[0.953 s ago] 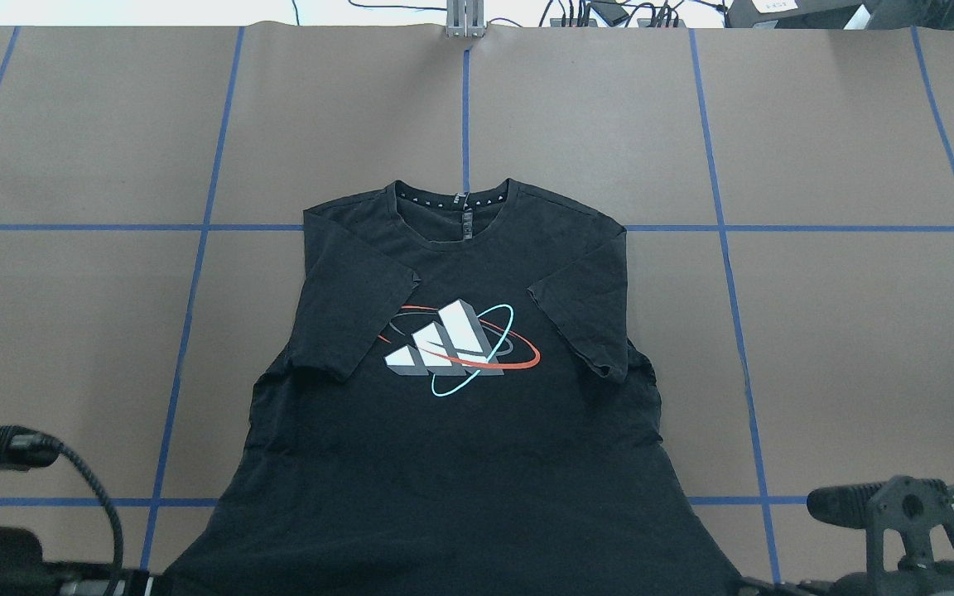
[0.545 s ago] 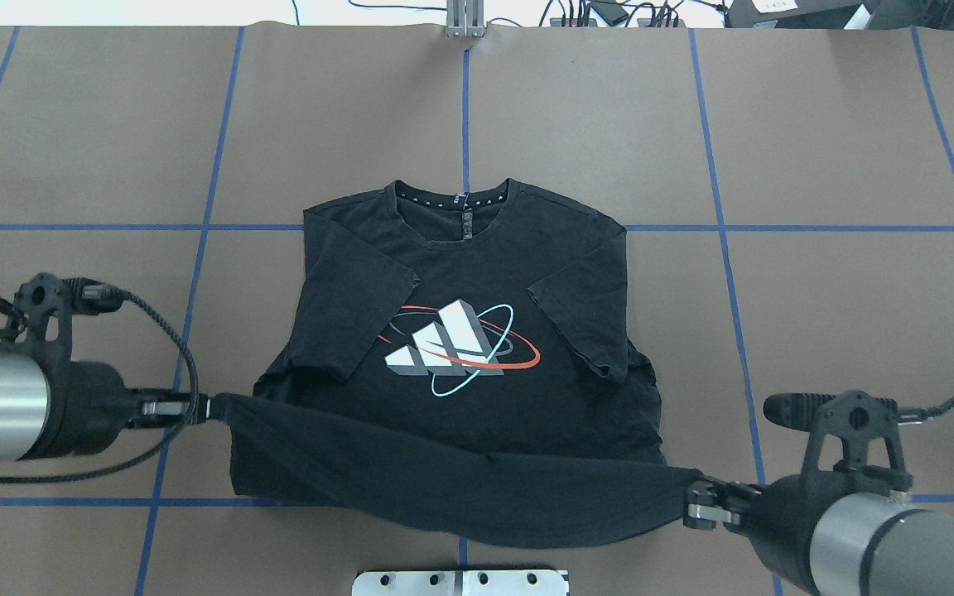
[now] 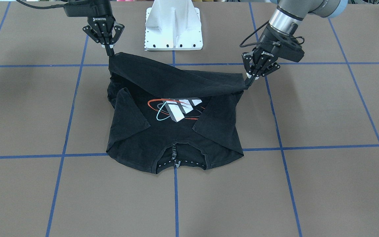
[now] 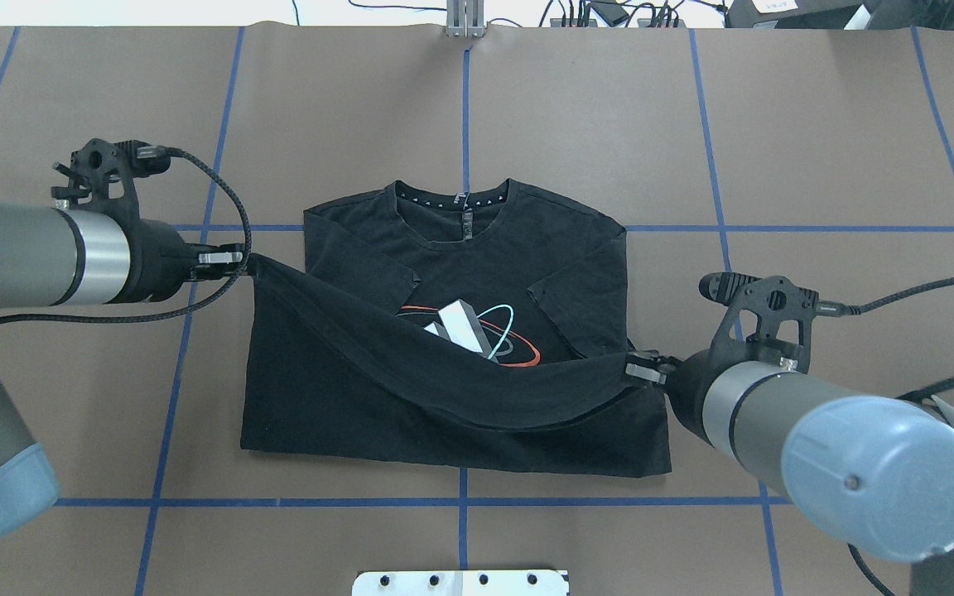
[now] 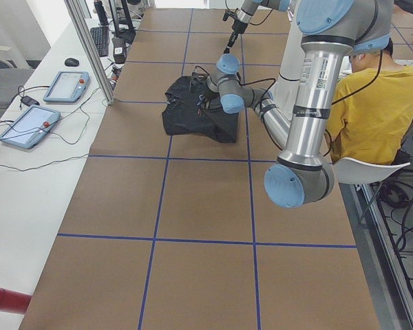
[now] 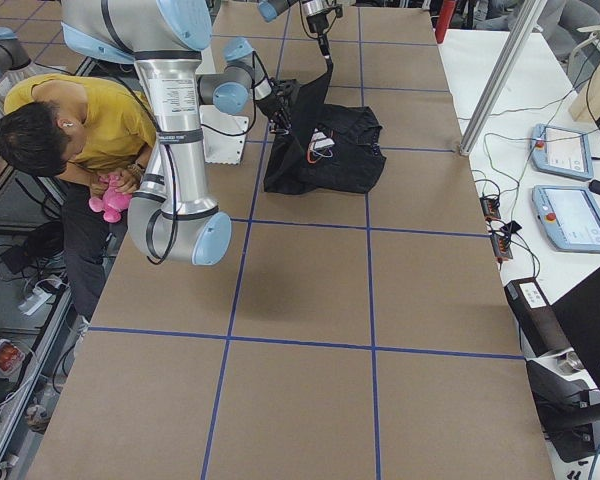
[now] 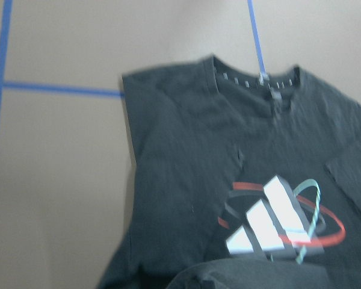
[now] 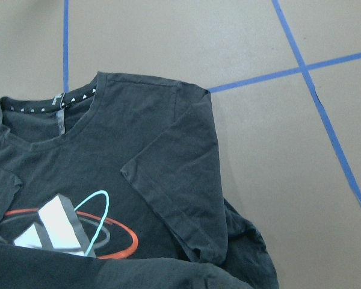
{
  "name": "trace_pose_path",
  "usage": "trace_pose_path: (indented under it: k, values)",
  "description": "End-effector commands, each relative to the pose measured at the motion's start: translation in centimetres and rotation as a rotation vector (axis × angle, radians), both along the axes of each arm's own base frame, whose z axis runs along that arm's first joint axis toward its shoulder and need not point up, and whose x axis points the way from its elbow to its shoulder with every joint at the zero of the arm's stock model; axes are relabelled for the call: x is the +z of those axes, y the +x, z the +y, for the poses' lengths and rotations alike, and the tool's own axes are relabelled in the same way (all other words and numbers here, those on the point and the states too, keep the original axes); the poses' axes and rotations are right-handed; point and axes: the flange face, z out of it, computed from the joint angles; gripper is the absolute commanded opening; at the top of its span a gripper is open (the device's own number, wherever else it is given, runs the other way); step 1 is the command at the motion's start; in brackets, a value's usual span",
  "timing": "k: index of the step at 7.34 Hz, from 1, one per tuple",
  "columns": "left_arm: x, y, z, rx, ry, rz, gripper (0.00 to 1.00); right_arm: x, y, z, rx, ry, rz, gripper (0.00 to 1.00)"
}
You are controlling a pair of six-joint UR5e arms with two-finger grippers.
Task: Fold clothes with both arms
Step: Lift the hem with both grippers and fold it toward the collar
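Item: shirt [image 4: 336, 397], black, sleeves [image 4: 585, 306] turned in over the chest, lying on the table [image 4: 816, 165]
Position: the body lies flat beneath and ahead of both tools; the collar [image 4: 462, 203] is at the far end from them; the bottom edge is raised and slung between them, sagging at mid-span over the print [image 4: 485, 327]
Tool, left gripper [image 4: 247, 258]: fingers clamped on one bottom corner
Tool, right gripper [image 4: 633, 364]: fingers pinched on the other corner, set further back from the collar than its partner, so the raised edge runs slanted
Step in hand, as judged: carrying the bottom edge forward onto the collar
Handling notes: bring the right gripper level with the left; hold the two apart enough to take out the sag; travel low and together; lower the edge square to the shoulders before letting go; do not drag the layer underneath
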Motion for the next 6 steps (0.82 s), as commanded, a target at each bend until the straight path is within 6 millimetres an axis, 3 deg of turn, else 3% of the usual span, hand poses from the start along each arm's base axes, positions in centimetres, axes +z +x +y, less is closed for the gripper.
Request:
trace_pose_path:
  k: [1,3,6]
  values:
    - [0.9,2.3,-4.5,-0.071,-0.006,-0.047,0.00,-0.8,-1.8,-6.6,0.076,-0.007,0.027,0.00]
    - [1.9,3.8,-6.8,-0.090,0.014,-0.097,0.00,-1.8,-3.9,-13.2,0.113,-0.032,0.062,0.00]
    - [3.7,5.7,-10.0,-0.108,0.022,-0.169,0.00,-1.8,-5.6,-21.7,0.150,-0.080,0.137,0.00]
